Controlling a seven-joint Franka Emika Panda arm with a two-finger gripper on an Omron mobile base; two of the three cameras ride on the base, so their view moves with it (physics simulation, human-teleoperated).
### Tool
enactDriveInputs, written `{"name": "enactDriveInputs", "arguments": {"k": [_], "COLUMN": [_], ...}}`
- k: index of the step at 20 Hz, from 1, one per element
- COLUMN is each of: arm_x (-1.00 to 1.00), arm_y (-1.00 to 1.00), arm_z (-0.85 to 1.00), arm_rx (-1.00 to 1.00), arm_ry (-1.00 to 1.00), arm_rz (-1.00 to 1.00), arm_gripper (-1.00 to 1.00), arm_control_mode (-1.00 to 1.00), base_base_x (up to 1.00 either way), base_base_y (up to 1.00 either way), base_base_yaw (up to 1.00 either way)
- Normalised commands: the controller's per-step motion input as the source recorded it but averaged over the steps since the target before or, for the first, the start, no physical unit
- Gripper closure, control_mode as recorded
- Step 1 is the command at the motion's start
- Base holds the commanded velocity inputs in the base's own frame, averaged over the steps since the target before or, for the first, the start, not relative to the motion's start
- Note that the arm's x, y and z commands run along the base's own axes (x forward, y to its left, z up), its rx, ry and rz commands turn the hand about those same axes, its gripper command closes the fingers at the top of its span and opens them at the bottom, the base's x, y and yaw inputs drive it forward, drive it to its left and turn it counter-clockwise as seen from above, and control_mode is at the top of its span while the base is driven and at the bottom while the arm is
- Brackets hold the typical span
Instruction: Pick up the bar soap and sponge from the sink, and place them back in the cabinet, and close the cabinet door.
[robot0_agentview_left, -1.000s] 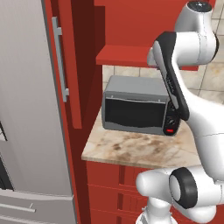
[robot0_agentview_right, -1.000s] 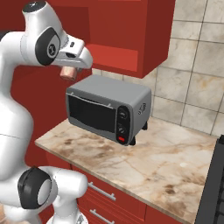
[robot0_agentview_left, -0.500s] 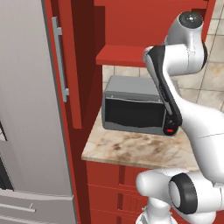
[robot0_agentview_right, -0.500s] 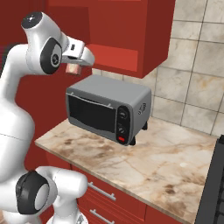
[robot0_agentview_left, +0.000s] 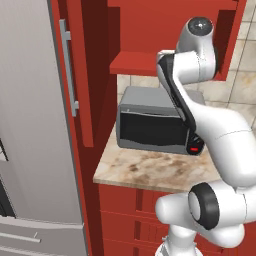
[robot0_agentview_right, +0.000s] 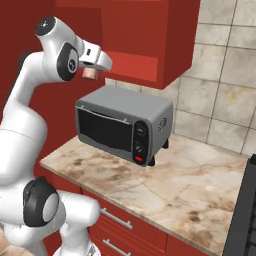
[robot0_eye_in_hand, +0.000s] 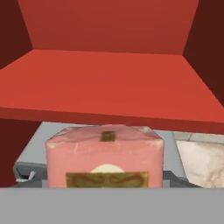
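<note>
My gripper (robot0_agentview_right: 92, 70) is shut on the bar soap (robot0_agentview_right: 89, 74), a pinkish-brown block held just in front of the open red cabinet (robot0_agentview_right: 150, 35). In the hand view the bar soap (robot0_eye_in_hand: 104, 155) sits low between the fingers of the gripper (robot0_eye_in_hand: 105, 177), with the red shelf (robot0_eye_in_hand: 109, 83) straight ahead and slightly above it. The shelf (robot0_agentview_left: 135, 64) is bare. The cabinet door (robot0_agentview_left: 85, 75) stands swung open to the left, its grey bar handle (robot0_agentview_left: 68, 67) facing the fridge. The sponge and the sink are out of view.
A grey toaster oven (robot0_agentview_right: 125, 125) stands on the marble counter (robot0_agentview_right: 175, 185) right under the shelf. The tall grey fridge (robot0_agentview_left: 30, 125) is on the left beside the open door. A dark stove edge (robot0_agentview_right: 248, 210) lies at the far right.
The arm has swung left and reached toward the cabinet, bringing the held bar soap closer to the shelf's front edge. The base has stayed put.
</note>
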Motion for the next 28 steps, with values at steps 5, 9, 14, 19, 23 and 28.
{"name": "enactDriveInputs", "arguments": {"k": [5,9,14,19,23,28], "arm_x": [0.42,0.47,0.34,0.21,0.13,0.15], "arm_y": [0.0,-0.01,-0.03,-0.02,0.0,0.0], "arm_z": [0.19,0.0,0.0,-0.01,-0.14,-0.21], "arm_rx": [0.0,0.0,0.0,0.0,0.0,0.0], "arm_ry": [0.01,0.0,-0.02,-0.09,-0.12,-0.09], "arm_rz": [0.0,0.0,0.0,0.0,0.0,0.0], "arm_gripper": [1.0,1.0,1.0,1.0,1.0,1.0], "arm_control_mode": [-1.0,-1.0,-1.0,-1.0,-1.0,-1.0], "base_base_x": [0.0,0.0,0.0,0.0,0.0,0.0], "base_base_y": [0.0,0.0,0.0,0.0,0.0,0.0], "base_base_yaw": [0.0,0.0,0.0,0.0,0.0,0.0]}}
